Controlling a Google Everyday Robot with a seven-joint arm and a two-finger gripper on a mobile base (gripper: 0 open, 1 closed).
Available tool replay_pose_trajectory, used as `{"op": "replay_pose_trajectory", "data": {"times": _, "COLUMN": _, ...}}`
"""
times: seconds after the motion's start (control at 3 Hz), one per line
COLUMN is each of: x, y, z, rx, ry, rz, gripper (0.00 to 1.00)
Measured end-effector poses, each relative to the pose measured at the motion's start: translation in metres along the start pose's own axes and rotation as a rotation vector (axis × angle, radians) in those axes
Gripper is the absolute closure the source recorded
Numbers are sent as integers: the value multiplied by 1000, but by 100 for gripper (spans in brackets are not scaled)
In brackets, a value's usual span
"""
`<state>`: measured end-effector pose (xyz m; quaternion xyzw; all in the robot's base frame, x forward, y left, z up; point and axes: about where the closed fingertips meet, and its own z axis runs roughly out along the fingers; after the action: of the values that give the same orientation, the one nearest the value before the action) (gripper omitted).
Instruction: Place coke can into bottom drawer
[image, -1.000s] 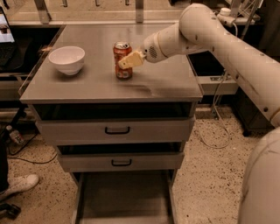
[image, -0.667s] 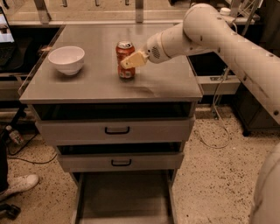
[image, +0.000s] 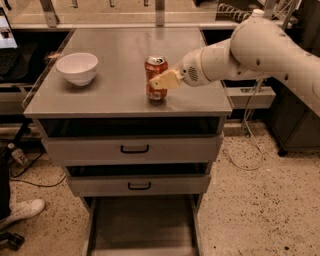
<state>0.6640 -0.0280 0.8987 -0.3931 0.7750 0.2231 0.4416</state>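
Gripping the coke can at the cabinet top's front edge, gripper jaws closed on its side, a shallow pinch risks a drop before the open bottom drawer.

White rounded arm, dark dots; tan gripper on coke can

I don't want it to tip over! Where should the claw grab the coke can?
Around the middle of the coke can, coming sideways from the right. It is upright, its round sides held between the claw's fingers. The claw is at that height, by its front.
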Motion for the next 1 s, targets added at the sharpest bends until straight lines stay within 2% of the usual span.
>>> {"op": "replay_pose_trajectory", "data": {"times": 0.33, "x": 0, "y": 0, "z": 0, "rx": 0, "ry": 0, "rz": 0, "gripper": 100}}
{"op": "replay_pose_trajectory", "data": {"times": 0.67, "x": -1, "y": 6, "z": -14, "rx": 16, "ry": 12, "rz": -7, "gripper": 100}}
{"op": "replay_pose_trajectory", "data": {"times": 1.0, "x": 8, "y": 26, "z": -48, "rx": 68, "ry": 24, "rz": 36, "gripper": 100}}
